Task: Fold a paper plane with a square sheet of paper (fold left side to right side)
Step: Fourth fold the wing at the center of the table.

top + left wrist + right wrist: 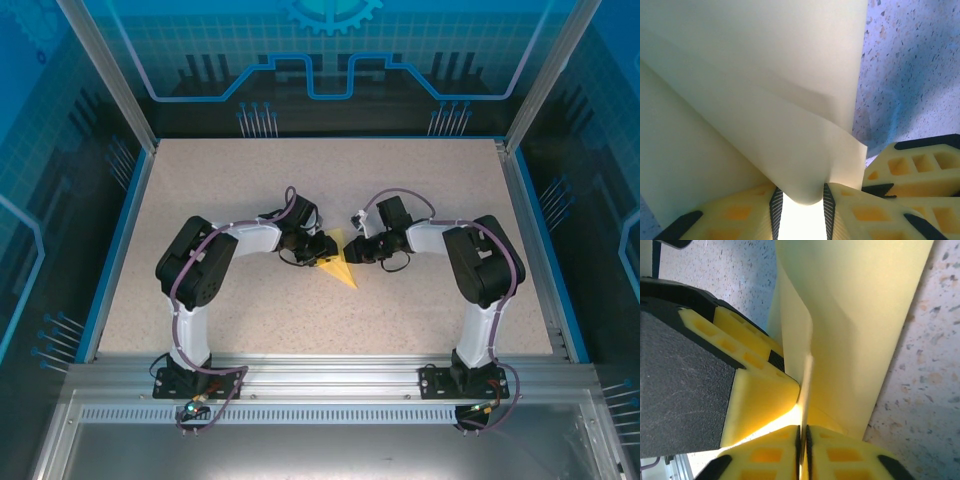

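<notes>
We're at the middle of the table (250,330), and both arms meet over the sheet of paper (341,270). It's a yellow wedge, and its point sticks out toward the near edge just below the two sets of fingers.

On the left wrist camera, the left gripper (801,200) has its fingers partly apart. A rounded fold of the paper bulges right into the gap and touches the ribbed black pads (776,205) on both sides, so we call that a loose hold on the fold. Beyond those fingers the paper rises in broad pale layers, one flap over another. Just to their right sits a finger of the right gripper (803,440).

Over to the right wrist camera. That gripper is all but closed, with only a thin slit between its fingers, and an edge of the paper runs straight down into the slit, pinched. The rest of the sheet stands up beyond the fingertips, and a left-gripper finger sits close against it on the left.
</notes>
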Robot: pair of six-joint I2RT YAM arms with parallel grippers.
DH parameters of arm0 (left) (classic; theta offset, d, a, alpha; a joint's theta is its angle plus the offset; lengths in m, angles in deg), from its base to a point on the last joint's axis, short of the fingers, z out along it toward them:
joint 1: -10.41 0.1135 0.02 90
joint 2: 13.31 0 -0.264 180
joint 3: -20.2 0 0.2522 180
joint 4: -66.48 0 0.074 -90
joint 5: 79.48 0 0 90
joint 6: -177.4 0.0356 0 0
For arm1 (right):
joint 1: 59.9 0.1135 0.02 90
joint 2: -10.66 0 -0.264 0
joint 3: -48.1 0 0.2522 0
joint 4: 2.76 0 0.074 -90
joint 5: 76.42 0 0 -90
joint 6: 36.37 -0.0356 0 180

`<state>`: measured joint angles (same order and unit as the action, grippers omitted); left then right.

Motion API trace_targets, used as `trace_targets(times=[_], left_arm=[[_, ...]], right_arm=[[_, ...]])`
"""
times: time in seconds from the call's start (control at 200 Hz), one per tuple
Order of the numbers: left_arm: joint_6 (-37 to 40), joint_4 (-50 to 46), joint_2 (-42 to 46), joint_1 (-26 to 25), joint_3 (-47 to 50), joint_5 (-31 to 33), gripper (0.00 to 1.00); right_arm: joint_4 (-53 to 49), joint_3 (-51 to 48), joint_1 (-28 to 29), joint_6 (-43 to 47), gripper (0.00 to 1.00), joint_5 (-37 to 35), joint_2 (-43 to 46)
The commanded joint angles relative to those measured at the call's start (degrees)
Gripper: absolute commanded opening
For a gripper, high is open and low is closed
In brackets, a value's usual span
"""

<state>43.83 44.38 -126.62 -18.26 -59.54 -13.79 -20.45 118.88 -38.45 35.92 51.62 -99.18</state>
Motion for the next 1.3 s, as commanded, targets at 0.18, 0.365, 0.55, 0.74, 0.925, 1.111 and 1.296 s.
trace_targets(times=[0.18,0.365,0.55,0.74,0.925,1.111,1.296], left_arm=[[0.79,-1.03,-0.61,-0.43,-0.47,0.23,0.32],[0.77,-1.07,-0.59,-0.43,-0.47,0.20,0.32],[0.89,-1.16,-0.59,-0.42,-0.45,0.19,0.32],[0.80,-1.16,-0.59,-0.34,-0.47,0.15,0.32],[0.74,-1.14,-0.61,-0.35,-0.36,0.20,0.32],[0.85,-1.15,-0.68,-0.37,-0.38,0.21,0.32],[0.86,-1.16,-0.68,-0.41,-0.38,0.18,0.32]], right_arm=[[-0.68,-0.22,-0.62,-0.43,0.05,0.59,0.67],[-0.35,-0.98,-1.62,-0.75,0.05,0.50,0.58],[-0.45,-0.50,-1.94,-0.58,0.05,0.35,0.10],[-1.27,0.11,-2.20,-0.30,0.05,0.10,-0.91],[-1.35,0.12,-2.29,-0.41,0.06,-0.37,-1.48],[-1.10,-0.63,-2.29,-0.65,0.06,-0.16,-1.80],[-0.39,-1.95,-2.21,-1.43,0.06,0.19,-1.91]])
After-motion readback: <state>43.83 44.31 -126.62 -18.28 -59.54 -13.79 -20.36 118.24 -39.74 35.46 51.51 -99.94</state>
